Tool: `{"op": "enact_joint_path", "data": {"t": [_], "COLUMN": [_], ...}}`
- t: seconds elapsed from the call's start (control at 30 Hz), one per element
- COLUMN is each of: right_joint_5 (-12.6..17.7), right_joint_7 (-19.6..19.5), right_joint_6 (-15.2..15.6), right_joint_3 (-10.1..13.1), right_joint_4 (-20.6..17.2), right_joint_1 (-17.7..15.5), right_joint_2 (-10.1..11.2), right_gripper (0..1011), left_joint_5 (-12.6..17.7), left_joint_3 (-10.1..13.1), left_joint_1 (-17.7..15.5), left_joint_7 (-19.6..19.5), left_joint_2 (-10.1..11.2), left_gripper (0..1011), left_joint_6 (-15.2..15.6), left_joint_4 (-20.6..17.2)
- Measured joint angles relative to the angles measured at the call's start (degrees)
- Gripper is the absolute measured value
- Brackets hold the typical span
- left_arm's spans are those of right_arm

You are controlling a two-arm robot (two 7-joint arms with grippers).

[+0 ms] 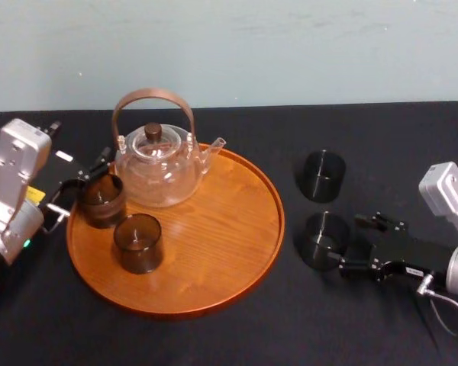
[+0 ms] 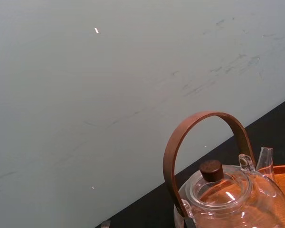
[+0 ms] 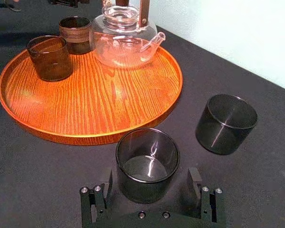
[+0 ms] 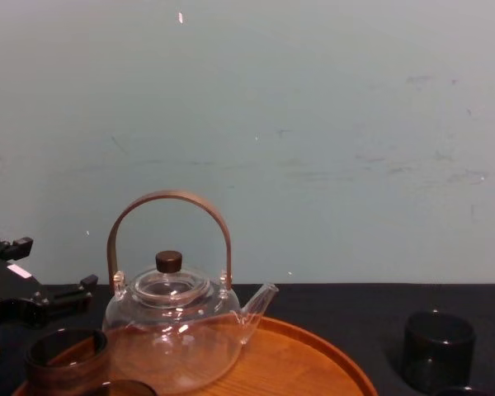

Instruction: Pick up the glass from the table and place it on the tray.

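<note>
- While it stands on the black worktop (image 1: pixel 237 335) just right of the tray (image 1: pixel 214 252), the glass (image 1: pixel 324 240) sits between the spread fingers of the right tool (image 1: pixel 352 244), which is released.
- A second glass (image 1: pixel 321 175) stands behind it, apart.
- A teapot (image 1: pixel 159 164) and two more glasses occupy the tray's left half.
- The left tool (image 1: pixel 88 179) is at the tray's left rim beside the rear glass (image 1: pixel 101 200); it is open and holds nothing.
</note>
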Motion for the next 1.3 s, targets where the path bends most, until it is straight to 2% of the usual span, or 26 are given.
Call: {"op": "enact_joint_path", "data": {"t": [0.77, 1.27, 1.3], "right_joint_5": [-1.97, -2.52, -2.49], "right_joint_7": [1.04, 0.93, 0.93], "right_joint_6": [1.22, 1.25, 1.24], "right_joint_3": [-4.12, -4.59, -4.57], "right_joint_4": [4.31, 4.43, 4.43], "right_joint_1": [5.83, 6.26, 6.25], "right_joint_2": [-3.25, -3.46, -3.45], "right_gripper": [1002, 1002, 979], "left_joint_5": [0.0, 0.0, 0.0], "left_joint_3": [0.0, 0.0, 0.0], "left_joint_1": [0.0, 0.0, 0.0], "left_joint_7": [0.0, 0.0, 0.0], "left_joint_2": [0.0, 0.0, 0.0], "left_gripper": [1001, 1001, 1001], "left_joint_6": [0.0, 0.0, 0.0], "left_joint_4": [0.0, 0.0, 0.0]}}
